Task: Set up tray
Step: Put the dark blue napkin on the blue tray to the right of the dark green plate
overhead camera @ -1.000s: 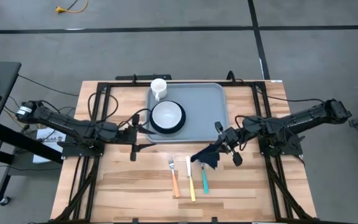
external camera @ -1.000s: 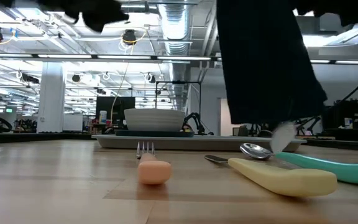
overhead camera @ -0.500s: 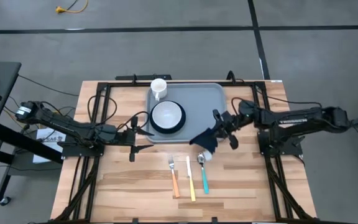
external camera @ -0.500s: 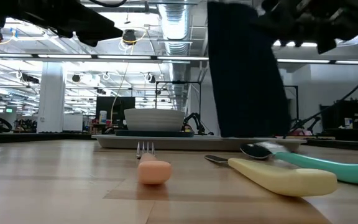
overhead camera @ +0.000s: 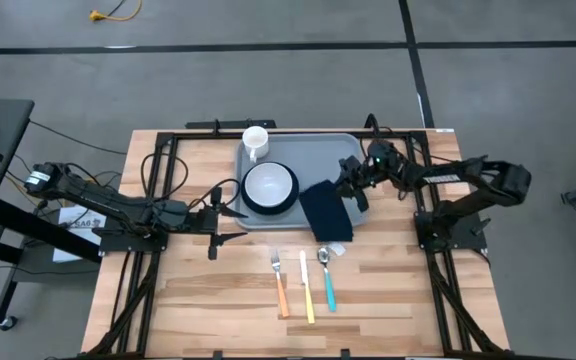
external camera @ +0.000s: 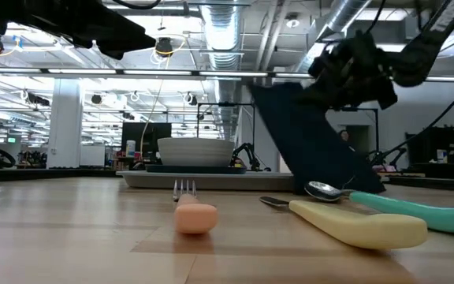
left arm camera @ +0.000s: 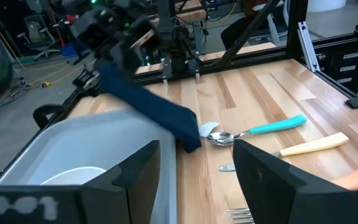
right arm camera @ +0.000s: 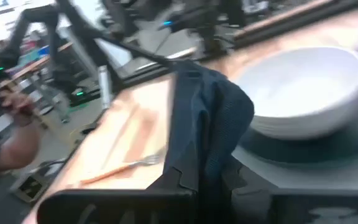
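The grey-blue tray (overhead camera: 320,155) lies at the table's far middle. It carries a white bowl (overhead camera: 270,185) on a dark plate, with a white cup (overhead camera: 255,141) at its far left corner. My right gripper (overhead camera: 352,183) hangs over the tray's right part, shut on a dark navy napkin (overhead camera: 326,213). An orange fork (overhead camera: 280,284), a yellow knife (overhead camera: 307,290) and a teal spoon (overhead camera: 327,281) lie on the wood near the tray. My left gripper (overhead camera: 230,212) waits open at the tray's near left corner. My right gripper pinches the napkin's upper end (right arm camera: 199,152) between its two fingers, coming slantwise from above and the table's right. The cloth slopes down from the fingers across the tray's near right part. Its lower end (external camera: 366,184) rests by the spoon's bowl.
Black frame rails (overhead camera: 168,190) run along both sides of the table and its far edge. Bare wood (overhead camera: 198,290) lies left of the fork. A small white scrap (overhead camera: 337,250) shows by the napkin's lower end.
My right gripper has moved from the near side toward the table's far edge, over the tray's right part, keeping hold of the napkin. The napkin hung straight down before. It now slants, its upper end carried over the tray and its lower end trailing by the spoon.
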